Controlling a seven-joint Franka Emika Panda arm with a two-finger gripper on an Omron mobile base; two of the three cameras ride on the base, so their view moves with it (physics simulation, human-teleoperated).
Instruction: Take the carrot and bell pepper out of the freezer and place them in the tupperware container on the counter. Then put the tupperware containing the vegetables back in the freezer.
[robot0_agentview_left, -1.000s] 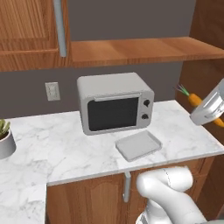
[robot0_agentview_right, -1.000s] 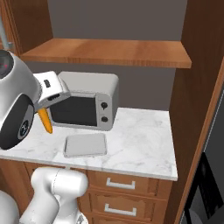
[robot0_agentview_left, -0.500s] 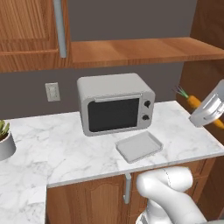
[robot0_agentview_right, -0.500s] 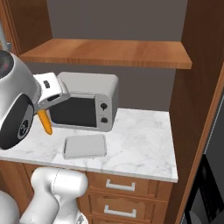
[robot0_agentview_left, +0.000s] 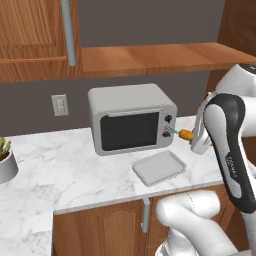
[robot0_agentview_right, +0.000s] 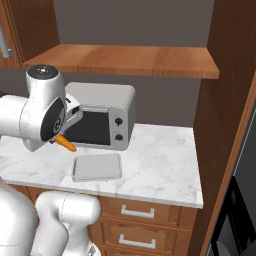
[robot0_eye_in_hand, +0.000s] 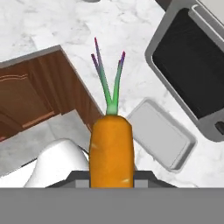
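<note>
While the jaws are clamped on the carrot (robot0_eye_in_hand: 111, 148) at lower centre of the hand view, above the tupperware container (robot0_eye_in_hand: 162, 133) on the table (robot0_agentview_left: 70, 170), an early release could bounce it off.

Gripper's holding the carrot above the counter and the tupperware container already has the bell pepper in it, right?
Not quite. The gripper does hold the carrot above the counter, but the tupperware container is empty, as the right base view shows.
</note>
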